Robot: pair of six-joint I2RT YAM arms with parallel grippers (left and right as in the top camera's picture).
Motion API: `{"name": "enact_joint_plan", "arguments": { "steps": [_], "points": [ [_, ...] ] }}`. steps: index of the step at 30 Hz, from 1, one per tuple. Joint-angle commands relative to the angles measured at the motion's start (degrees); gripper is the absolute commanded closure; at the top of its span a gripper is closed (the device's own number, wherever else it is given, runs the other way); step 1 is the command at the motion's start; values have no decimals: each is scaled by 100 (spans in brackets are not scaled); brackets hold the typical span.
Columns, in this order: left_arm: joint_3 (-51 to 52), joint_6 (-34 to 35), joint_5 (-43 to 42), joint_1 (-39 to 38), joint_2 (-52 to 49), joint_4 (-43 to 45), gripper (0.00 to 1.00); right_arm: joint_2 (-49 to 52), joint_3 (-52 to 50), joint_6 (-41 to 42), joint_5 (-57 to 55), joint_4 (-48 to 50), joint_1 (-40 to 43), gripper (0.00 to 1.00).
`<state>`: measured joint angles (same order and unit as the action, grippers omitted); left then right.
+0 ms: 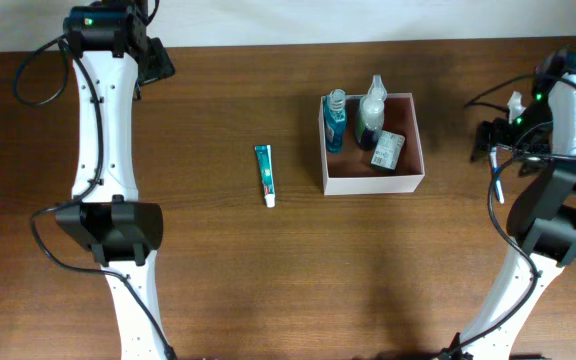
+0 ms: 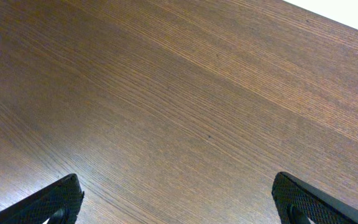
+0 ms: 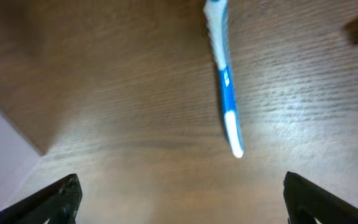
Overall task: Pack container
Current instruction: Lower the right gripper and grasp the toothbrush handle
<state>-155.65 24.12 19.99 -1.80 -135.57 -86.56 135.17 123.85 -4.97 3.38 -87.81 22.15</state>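
Brown wood-grain counter point(image 1: 268, 270) carried everything I could see. The square open-top container point(image 1: 373, 183), with thin white walls and a reddish-brown inside, sat a little toward the right arm's side of the middle. Inside it, a small blue bottle point(image 1: 335, 120) and a clear bottle with a pale cap point(image 1: 372, 105) rested against the far wall. A green-white packet point(image 1: 388, 150) lay just beside them on the box floor. A slim teal-and-white tube point(image 1: 264, 172) lay flat on the wood, off to the left of the container and apart from it.

The left jaws hung over bare counter at the far left corner, spread wide with nothing between them. The right jaws were out past the container's right side, also spread wide and holding nothing. A blue-and-white toothbrush point(image 3: 225, 87) lay on the wood just ahead of them, touching neither one.
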Motion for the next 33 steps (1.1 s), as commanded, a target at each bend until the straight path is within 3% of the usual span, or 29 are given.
{"name": "enact_joint_plan", "arguments": {
  "steps": [1,14,33],
  "points": [
    [9,70,39,11,-46,-7,1,-72,-125,-345,-278,229,15,1],
    [9,70,39,9,-46,-7,1,28,-184,-1460,0,866,17,1],
    [9,70,39,11,-46,-4,1,514,-247,-1733,85,990,15,2]
  ]
}}
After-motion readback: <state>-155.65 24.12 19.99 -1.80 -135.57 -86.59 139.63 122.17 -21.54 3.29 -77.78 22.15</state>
